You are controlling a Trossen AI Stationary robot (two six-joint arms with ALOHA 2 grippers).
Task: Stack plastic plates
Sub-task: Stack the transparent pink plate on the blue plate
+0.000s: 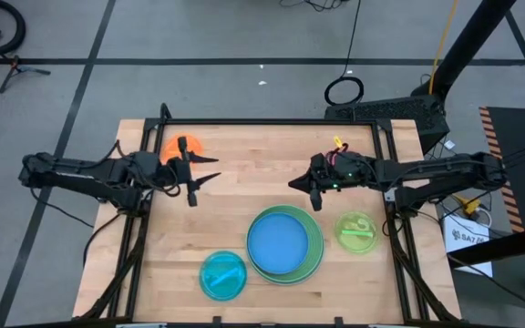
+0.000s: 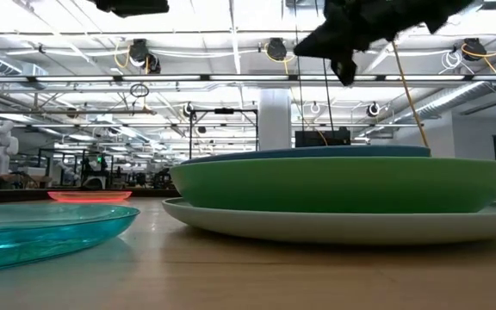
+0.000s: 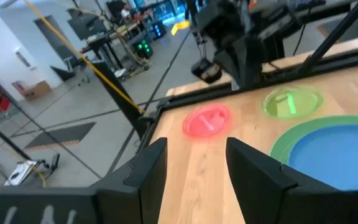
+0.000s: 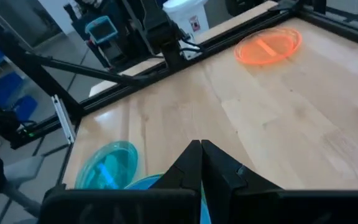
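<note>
Blue plate (image 2: pixel 317 151) — atop green plate (image 2: pixel 343 183) — stacked.

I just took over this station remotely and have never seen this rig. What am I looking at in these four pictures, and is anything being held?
Two dark robot arms work at a wooden table. One picture looks straight down, one looks level from the tabletop, and two come from cameras on the wrists.

The left claw hovers open beside the orange plate. The right claw hangs shut above the table's middle. Neither holds anything.

A stack sits near the front: the blue plate in the green plate, on a pale plate. The cyan plate, lime plate and pink plate lie apart.
</note>
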